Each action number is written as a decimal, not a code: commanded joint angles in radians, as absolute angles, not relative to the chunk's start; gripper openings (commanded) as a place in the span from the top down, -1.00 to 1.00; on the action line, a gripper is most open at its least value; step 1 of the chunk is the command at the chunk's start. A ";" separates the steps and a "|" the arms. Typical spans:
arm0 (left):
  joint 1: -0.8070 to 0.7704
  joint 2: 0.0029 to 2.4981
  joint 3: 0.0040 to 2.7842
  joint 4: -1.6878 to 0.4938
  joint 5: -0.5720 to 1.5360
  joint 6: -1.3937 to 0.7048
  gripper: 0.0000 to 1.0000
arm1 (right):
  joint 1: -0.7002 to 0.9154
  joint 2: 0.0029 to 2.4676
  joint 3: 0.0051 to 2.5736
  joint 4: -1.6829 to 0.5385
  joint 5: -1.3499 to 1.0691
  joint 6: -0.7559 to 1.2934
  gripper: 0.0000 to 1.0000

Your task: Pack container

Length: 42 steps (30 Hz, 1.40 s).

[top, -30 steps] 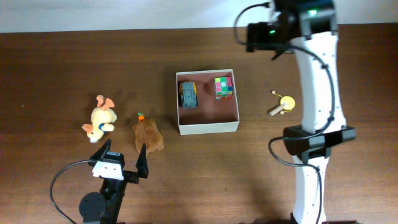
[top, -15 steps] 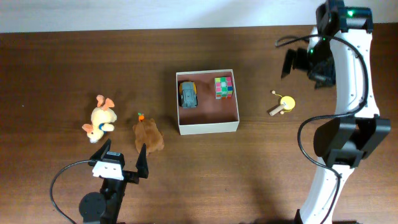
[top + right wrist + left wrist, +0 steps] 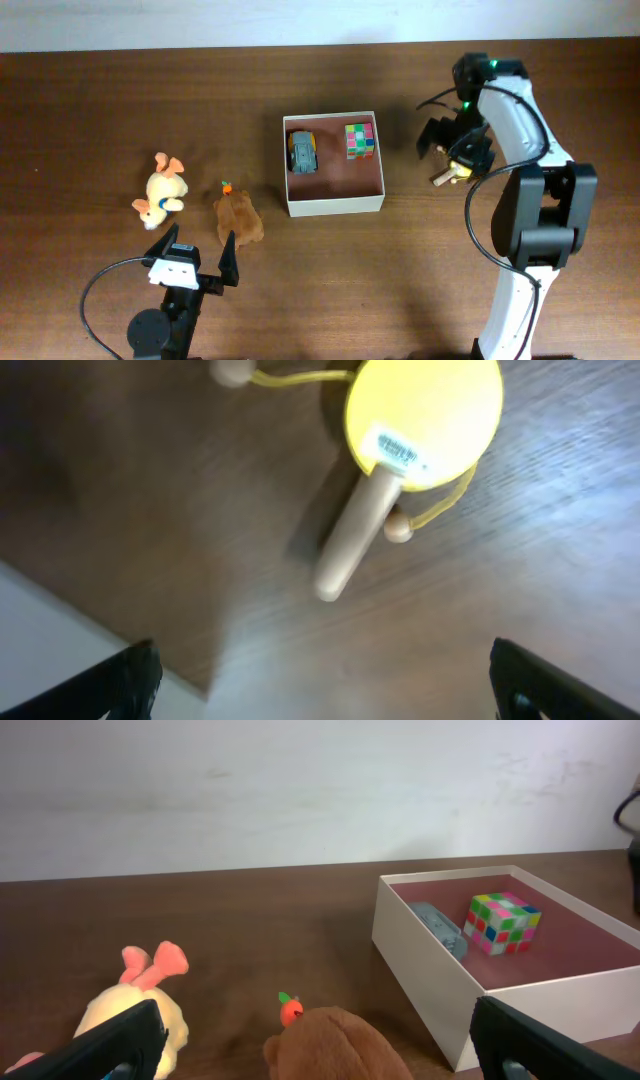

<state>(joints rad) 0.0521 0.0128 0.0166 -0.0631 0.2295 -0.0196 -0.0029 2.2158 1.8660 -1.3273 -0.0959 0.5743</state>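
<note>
The container [image 3: 335, 182], a white-walled box with a pink-brown inside, sits mid-table and holds a grey toy car [image 3: 302, 152] and a colourful cube [image 3: 360, 140]. My right gripper [image 3: 452, 150] is open right of the container, over a yellow drum toy with a wooden handle [image 3: 443, 178]. In the right wrist view the drum [image 3: 423, 420] lies ahead of the open gripper [image 3: 320, 690]. My left gripper [image 3: 195, 262] is open and empty near the front edge, in front of a brown plush [image 3: 237, 218]. The left wrist view shows the gripper [image 3: 320, 1055], the plush [image 3: 335, 1040] and the container [image 3: 420, 950].
A yellow plush with pink ears [image 3: 162, 190] lies left of the brown plush and shows in the left wrist view [image 3: 155, 963]. A small orange carrot [image 3: 290, 1010] sits at the brown plush's far end. A pale wall runs behind the table.
My right arm has swung from the back right forward and down, and now sits over the yellow drum toy. The left arm and all toys have not moved.
</note>
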 commanded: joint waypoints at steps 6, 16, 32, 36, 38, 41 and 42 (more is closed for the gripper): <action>0.055 0.006 0.009 -0.061 0.240 -0.007 -0.98 | 0.007 2.180 1.592 -1.078 -0.143 0.717 -0.98; 0.055 0.006 0.009 -0.061 0.240 -0.007 -0.98 | 0.007 2.181 1.528 -0.940 -0.173 0.720 -0.83; 0.055 0.006 0.009 -0.061 0.240 -0.007 -0.98 | 0.006 2.182 1.470 -0.926 -0.038 0.711 -0.07; 0.055 0.006 0.009 -0.061 0.240 -0.008 -0.98 | 0.006 2.182 1.423 -0.917 0.039 0.679 0.01; 0.055 0.005 0.009 -0.061 0.240 -0.007 -0.98 | 0.006 2.182 1.407 -0.899 0.041 0.613 0.01; 0.055 0.005 0.009 -0.061 0.240 -0.008 -0.98 | 0.006 2.182 1.401 -0.883 0.046 0.552 0.02; 0.055 0.006 0.009 -0.061 0.240 -0.007 -0.98 | 0.006 2.182 1.401 -0.879 0.046 0.542 0.03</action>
